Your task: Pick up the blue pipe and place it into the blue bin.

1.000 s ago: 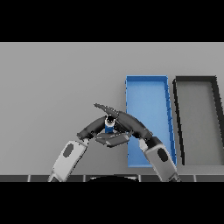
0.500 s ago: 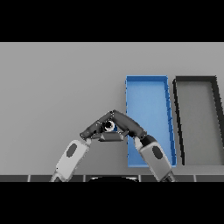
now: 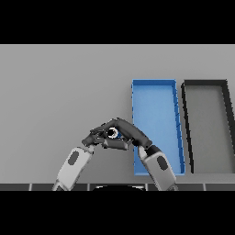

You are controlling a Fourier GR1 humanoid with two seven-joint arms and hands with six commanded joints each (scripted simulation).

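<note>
The blue pipe shows only as a pale ring with a bit of blue, just left of the blue bin. Both hands meet over it. My right hand reaches in from the lower right, its fingers curled over the pipe's top and right side. From the lower left comes my left hand, whose fingers wrap the pipe's left side. Most of the pipe is hidden by the fingers. I cannot tell whether it rests on the table or is lifted. The bin's floor is bare.
A black bin stands right of the blue bin, parallel to it. My right forearm lies over the blue bin's near edge. Grey table stretches to the left and back.
Both hands have closed in on the pipe from either side and sunk a little. The pipe, plainly blue a second ago, is now mostly covered by fingers.
</note>
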